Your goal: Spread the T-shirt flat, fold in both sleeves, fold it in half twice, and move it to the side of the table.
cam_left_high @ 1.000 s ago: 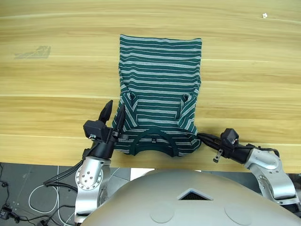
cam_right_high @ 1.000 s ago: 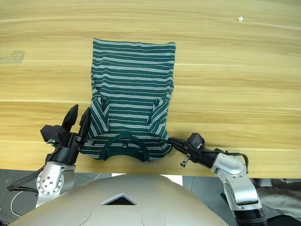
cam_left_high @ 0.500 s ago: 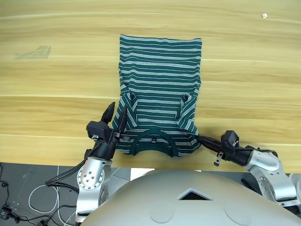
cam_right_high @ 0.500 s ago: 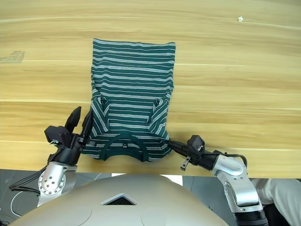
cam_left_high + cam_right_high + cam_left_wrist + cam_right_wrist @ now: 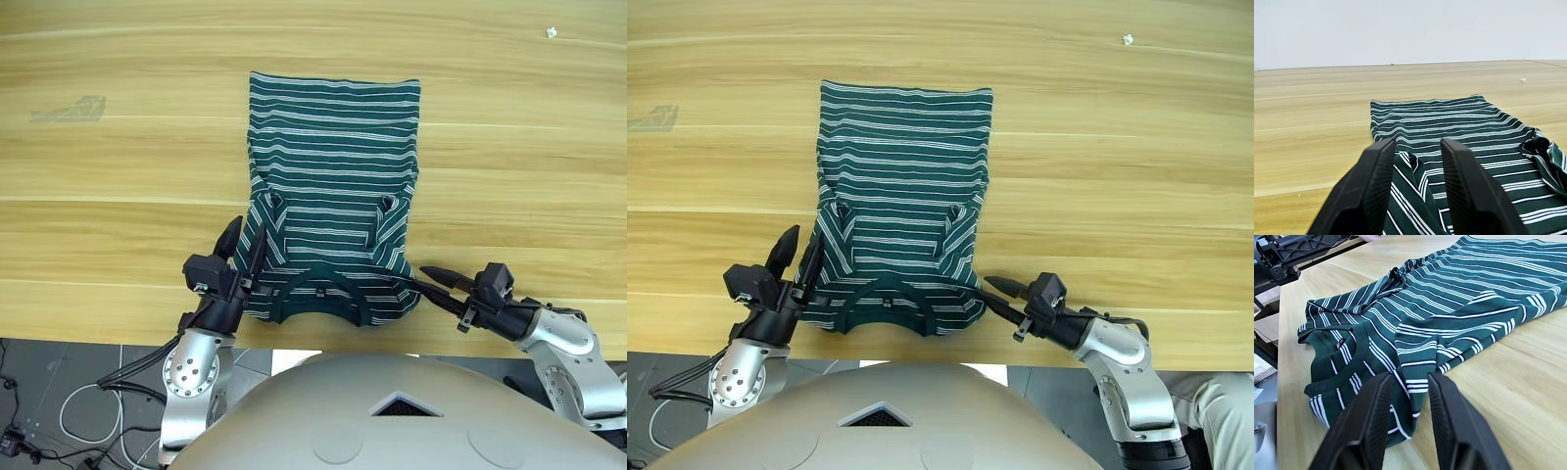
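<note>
Jaws on both arms stand open at the near end of a dark green, white-striped T-shirt (image 5: pixel 333 157), and neither pair is closed on cloth. The left jaws sit at the shirt's left shoulder, one finger (image 5: pixel 257 243) over the striped edge and the other (image 5: pixel 227 235) over bare wood just beside it. In the left wrist view, a fold of fabric shows in the gap between the two black fingers. The right jaws lie low at the right shoulder corner, tips pointing toward the shirt, and the right wrist view shows the corner of the cloth in the gap between them. The T-shirt lies on the light wooden desk (image 5: pixel 118 196), close to its near edge, collar (image 5: pixel 318 284) toward the robot and hem (image 5: pixel 333 80) at the far side. Both sleeves (image 5: pixel 274 208) are folded in over the body, giving the garment a narrow, roughly rectangular outline. A small white scrap (image 5: pixel 552 32) rests on the desk well apart, toward the far right, and a faint grey mark (image 5: pixel 69 108) shows on the wood to the far left. Cables (image 5: pixel 59 421) lie on the floor below the desk's near edge.
</note>
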`<state>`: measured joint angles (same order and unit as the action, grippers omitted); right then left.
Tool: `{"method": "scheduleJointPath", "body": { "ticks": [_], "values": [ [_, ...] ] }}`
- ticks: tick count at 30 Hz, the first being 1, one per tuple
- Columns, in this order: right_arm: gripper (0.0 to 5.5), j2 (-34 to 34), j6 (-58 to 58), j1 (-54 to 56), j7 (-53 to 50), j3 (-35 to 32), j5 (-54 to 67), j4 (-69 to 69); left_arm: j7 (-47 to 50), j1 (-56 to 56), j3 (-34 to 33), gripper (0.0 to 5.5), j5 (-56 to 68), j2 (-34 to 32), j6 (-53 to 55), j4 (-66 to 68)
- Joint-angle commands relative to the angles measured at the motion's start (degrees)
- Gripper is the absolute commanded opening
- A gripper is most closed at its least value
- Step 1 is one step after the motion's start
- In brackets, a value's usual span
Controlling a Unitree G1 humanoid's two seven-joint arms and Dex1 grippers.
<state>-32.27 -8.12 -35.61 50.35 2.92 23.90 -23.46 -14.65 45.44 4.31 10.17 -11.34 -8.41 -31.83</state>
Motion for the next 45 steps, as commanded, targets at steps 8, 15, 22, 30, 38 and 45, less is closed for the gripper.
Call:
{"method": "scheduleJointPath", "body": {
  "ticks": [8, 15, 22, 30, 38, 45],
  "values": [
    [1.33, -0.9, 3.4, 1.2, -1.5, 2.8, -8.6, 4.0, 0.1, -0.9, -0.4, 1.73, -0.6, -0.4, 0.9, -0.3],
    [1.33, -0.3, 4.8, 1.1, -2.7, 3.3, -10.5, 5.2, 0.0, -0.6, -0.7, 1.73, -0.3, -0.5, 0.9, -0.5],
    [0.25, -0.7, 5.0, 1.5, -2.4, 3.1, -9.5, 5.2, 0.1, -0.8, -0.6, 1.73, -0.5, -0.1, 0.7, 0.0],
    [0.05, -1.2, 5.1, 2.0, -1.2, 1.3, -7.3, 4.0, 0.3, -1.2, -0.5, 1.73, -0.7, 0.2, 0.4, 0.4],
    [0.05, -6.5, 7.8, 7.0, -1.0, -9.9, -8.3, 7.5, 0.3, -1.2, -0.3, 1.73, -0.9, 0.3, 0.3, 0.5],
    [0.05, -11.8, 14.2, 1.7, -1.5, -3.7, -24.1, 3.1, 0.1, -1.3, -0.3, 1.73, -1.0, 0.1, 0.8, -0.1]
  ]
}}
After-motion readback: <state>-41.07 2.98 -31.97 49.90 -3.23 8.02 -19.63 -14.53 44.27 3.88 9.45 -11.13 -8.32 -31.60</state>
